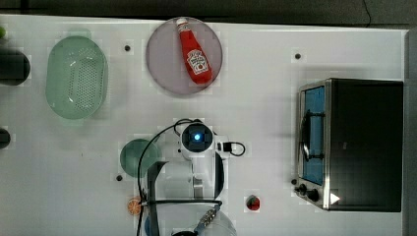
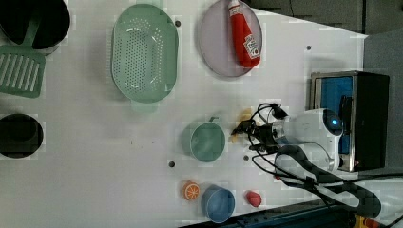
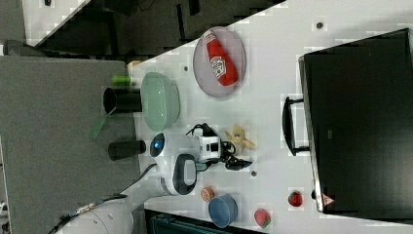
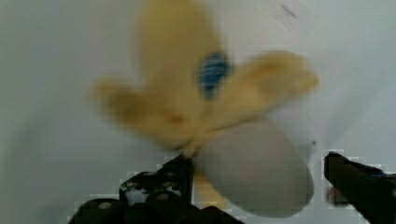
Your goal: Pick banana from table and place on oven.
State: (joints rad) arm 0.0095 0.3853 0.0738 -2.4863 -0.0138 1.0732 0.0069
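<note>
Yellow banana point(image 4: 205, 107) on the table point(image 1: 275, 98), at gripper point(image 4: 257, 186) level — jaws spread around it, not pinching. Lift pending; oven point(image 1: 366, 142) at 3 o'clock, top view.

The white table point(image 1: 265, 88) carries the oven point(image 1: 356, 145) at the top view's right, a ketchup plate point(image 1: 162, 64) far, a green colander point(image 1: 76, 76) left, a green cup point(image 1: 133, 157), and the banana point(image 3: 239, 138) beside it.
</note>
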